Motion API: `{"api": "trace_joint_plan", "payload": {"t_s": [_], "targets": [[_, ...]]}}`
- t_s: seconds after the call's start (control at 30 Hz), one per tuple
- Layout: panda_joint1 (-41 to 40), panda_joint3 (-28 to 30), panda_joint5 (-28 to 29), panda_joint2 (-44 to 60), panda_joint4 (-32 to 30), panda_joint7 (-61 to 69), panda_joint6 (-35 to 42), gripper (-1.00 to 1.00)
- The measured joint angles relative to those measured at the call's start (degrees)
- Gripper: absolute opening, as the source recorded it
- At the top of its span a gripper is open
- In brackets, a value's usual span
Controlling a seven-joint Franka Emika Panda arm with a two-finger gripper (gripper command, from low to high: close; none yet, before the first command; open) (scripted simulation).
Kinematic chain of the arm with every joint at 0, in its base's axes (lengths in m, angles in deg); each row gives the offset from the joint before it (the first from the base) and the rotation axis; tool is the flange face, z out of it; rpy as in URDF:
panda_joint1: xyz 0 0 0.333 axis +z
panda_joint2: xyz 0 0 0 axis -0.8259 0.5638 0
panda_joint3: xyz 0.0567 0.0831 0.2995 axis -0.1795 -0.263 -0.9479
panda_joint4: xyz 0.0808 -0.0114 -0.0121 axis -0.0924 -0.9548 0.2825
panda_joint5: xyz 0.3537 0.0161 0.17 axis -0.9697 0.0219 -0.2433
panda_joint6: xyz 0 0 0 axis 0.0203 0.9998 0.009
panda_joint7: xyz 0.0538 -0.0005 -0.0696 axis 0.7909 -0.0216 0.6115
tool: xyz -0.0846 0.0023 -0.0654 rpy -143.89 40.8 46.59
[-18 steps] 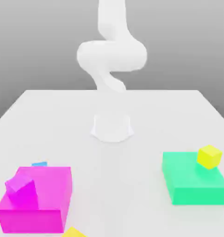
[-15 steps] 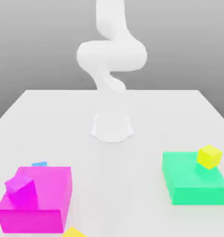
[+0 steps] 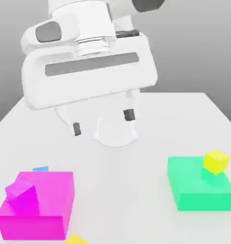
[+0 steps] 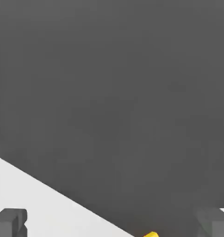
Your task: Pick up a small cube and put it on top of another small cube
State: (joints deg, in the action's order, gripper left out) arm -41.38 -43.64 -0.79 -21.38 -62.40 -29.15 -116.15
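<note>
Gripper (image 3: 103,121): raised well above the table (image 3: 151,124), fingers (image 3: 77,128) spread wide, nothing between them. Small cube (image 3: 77,239): golden-yellow, lay on the table at the near edge, just right of the magenta block (image 3: 46,200), nearer than the fingers and below them; likely reached by travelling nearward, then down. Another small cube (image 3: 216,160): pale yellow, sat atop the green block (image 3: 198,190), right side, well apart from the first.
</note>
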Motion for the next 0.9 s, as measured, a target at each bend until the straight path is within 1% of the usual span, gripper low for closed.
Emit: {"api": "trace_joint_plan", "payload": {"t_s": [0.13,0.23,0.33,0.47,0.53,0.6,0.63,0.83,0.9], "targets": [[-0.9,-0.1,-2.1,7.9,0.5,8.7,-1.9,0.00],[-1.9,-0.4,-2.1,13.4,0.7,14.3,-3.6,0.00],[-2.8,-0.6,-0.9,18.5,0.8,19.0,-5.7,0.00],[-3.6,-0.1,2.7,24.6,0.9,23.9,-8.7,0.00],[-4.7,-1.2,2.0,28.5,1.6,25.7,-11.4,0.00],[-6.3,-3.2,0.1,32.8,2.6,27.4,-14.6,0.00],[-6.9,-3.9,-0.6,34.2,2.9,28.0,-15.6,-1.00],[-7.2,-4.3,-0.9,34.9,3.1,28.2,-16.0,-1.00],[-6.2,-3.1,0.3,32.6,2.5,27.4,-14.4,-1.00]]}}
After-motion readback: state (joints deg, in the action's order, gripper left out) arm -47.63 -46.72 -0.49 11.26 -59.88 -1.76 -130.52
